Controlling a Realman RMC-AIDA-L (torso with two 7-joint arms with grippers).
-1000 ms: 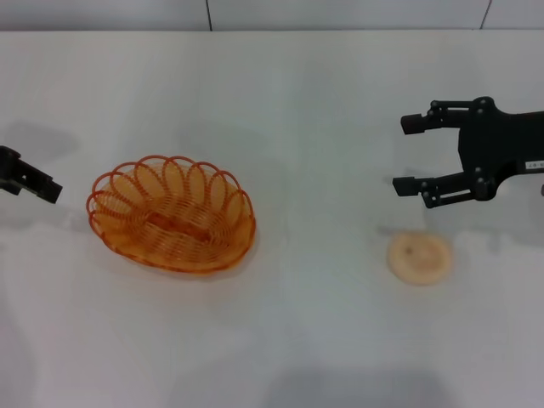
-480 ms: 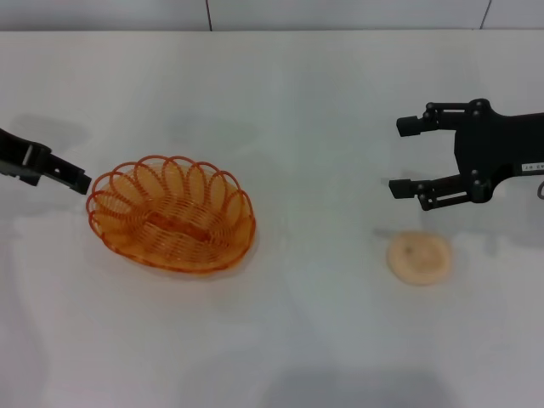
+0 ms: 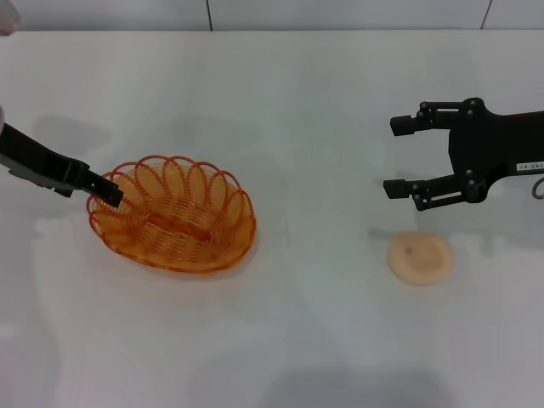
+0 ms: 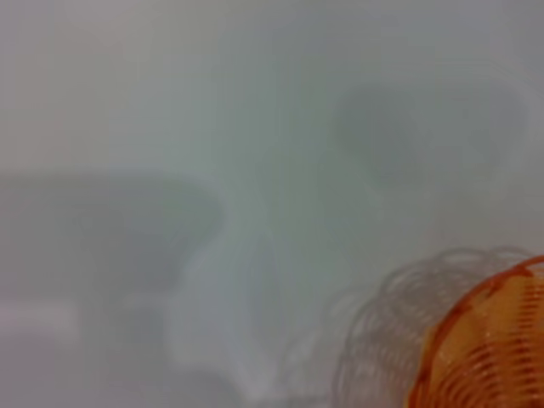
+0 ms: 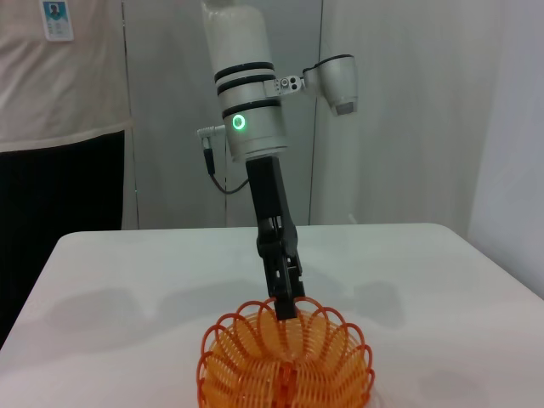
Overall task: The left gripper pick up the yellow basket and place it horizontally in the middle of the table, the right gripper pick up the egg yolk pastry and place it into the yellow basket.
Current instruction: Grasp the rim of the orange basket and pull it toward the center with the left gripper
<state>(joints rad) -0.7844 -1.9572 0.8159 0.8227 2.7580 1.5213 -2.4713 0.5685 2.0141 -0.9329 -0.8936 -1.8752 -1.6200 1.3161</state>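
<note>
Step one: left gripper [image 3: 109, 192] at basket [image 3: 172, 214] left rim, jaws unclear. Next: grip rim. Right gripper [image 3: 398, 156] jaws open, above pastry [image 3: 419, 257].

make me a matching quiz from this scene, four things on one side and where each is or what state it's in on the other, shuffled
Things:
1. left claw
2. right claw
3. basket
4. pastry

Places or states:
A. lying alone on the table's right side
B. open, above the table, apart from the pastry
C. at the basket's left rim
D. upright on the table's left side, nothing inside

Pairs: 1-C, 2-B, 3-D, 4-A
</note>
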